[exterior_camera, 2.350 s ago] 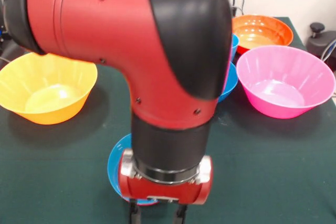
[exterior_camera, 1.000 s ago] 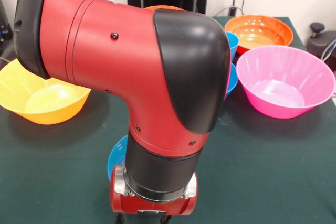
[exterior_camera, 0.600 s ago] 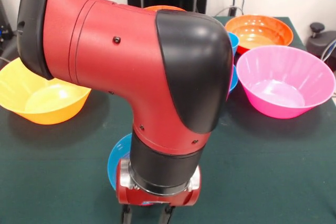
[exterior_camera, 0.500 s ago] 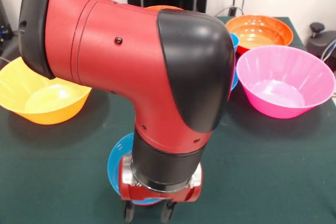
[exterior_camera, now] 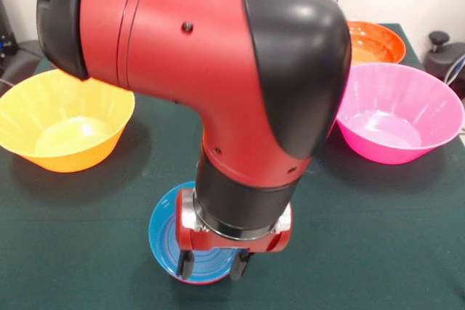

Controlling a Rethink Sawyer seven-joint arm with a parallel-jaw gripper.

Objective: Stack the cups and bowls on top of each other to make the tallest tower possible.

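Observation:
A mid-sized blue bowl sits on the green table near the front edge. My gripper hangs just over the bowl's front right part, with its two black fingers spread apart and nothing between them but the bowl's inside. The big red and black arm fills the middle of the view. It hides the cups, the tower and the other small bowls.
A large yellow-orange bowl stands at the left. A large pink bowl stands at the right, with an orange bowl behind it, partly hidden by the arm. A black object sits at the far right edge.
The arm has lowered and swung a little to the right. The gripper's fingers now show in full over the blue bowl. The bowl has not moved.

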